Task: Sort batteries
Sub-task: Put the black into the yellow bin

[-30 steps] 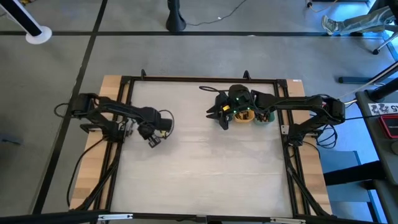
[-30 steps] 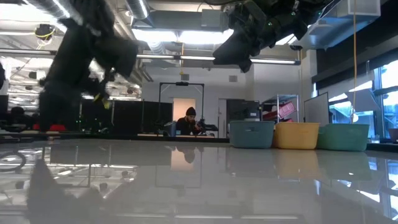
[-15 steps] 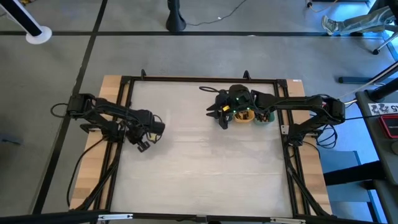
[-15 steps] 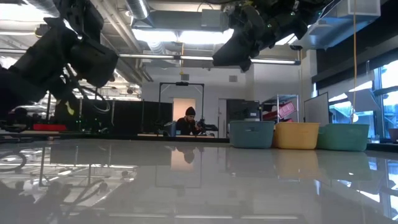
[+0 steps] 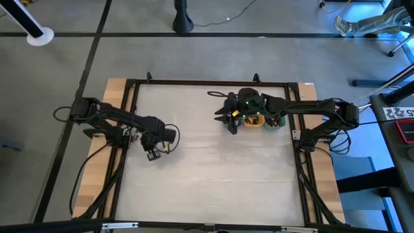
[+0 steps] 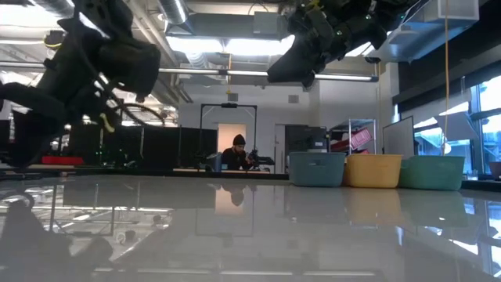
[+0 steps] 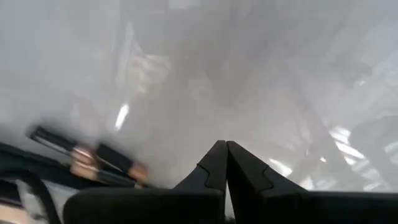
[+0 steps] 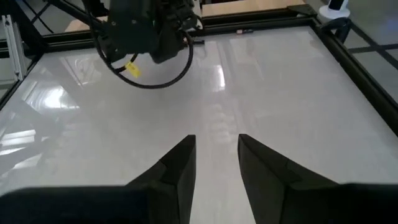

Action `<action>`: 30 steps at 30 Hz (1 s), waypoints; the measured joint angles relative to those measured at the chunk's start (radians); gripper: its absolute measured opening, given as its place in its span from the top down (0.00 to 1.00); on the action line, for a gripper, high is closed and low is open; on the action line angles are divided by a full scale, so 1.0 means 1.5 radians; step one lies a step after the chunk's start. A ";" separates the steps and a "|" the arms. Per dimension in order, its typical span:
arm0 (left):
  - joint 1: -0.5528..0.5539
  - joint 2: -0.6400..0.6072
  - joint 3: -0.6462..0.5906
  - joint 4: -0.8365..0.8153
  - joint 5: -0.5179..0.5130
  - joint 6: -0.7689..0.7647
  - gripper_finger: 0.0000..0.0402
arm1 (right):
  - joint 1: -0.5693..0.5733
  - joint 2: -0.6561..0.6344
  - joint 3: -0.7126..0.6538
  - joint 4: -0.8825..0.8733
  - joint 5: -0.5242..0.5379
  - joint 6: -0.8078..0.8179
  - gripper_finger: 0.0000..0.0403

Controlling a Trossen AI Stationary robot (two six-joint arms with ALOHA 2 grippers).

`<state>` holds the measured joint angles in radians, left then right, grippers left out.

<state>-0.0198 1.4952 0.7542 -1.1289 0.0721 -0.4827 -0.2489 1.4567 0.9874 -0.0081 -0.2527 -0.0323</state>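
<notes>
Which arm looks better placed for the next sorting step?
Probably the right: its open pincer hovers beside the trays at the table's far edge. The left pincer, shut, is over bare tabletop. Some batteries are visible.

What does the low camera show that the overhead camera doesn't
Only the low view shows a person in the room behind. Only the high view shows the table frame and the floor around it. Both share the white tabletop and both dark arms.
</notes>
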 joint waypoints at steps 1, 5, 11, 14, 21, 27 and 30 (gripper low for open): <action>0.003 0.002 0.005 -0.004 -0.009 0.013 1.00 | 0.000 0.000 0.000 0.001 0.000 0.000 0.70; 0.040 0.013 -0.006 -0.066 0.022 -0.004 1.00 | 0.000 0.000 0.000 -0.002 0.000 0.000 0.70; 0.092 0.025 -0.041 -0.095 0.024 -0.038 1.00 | 0.000 0.000 0.000 -0.002 0.006 -0.008 0.70; 0.114 0.043 -0.046 -0.091 0.018 -0.043 1.00 | 0.000 0.000 0.000 0.009 0.006 -0.014 0.70; 0.144 0.109 -0.058 -0.077 0.017 -0.043 1.00 | 0.000 0.000 0.000 0.002 0.005 -0.014 0.70; 0.151 0.186 -0.070 -0.065 -0.024 -0.046 1.00 | 0.000 0.000 0.000 -0.005 -0.001 -0.017 0.70; 0.155 0.206 -0.068 -0.063 -0.053 -0.059 1.00 | 0.000 0.000 0.000 -0.007 -0.001 -0.020 0.70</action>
<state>0.2128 1.8036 0.6518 -1.2238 -0.0071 -0.5708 -0.2489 1.4567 0.9874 -0.0193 -0.2539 -0.0629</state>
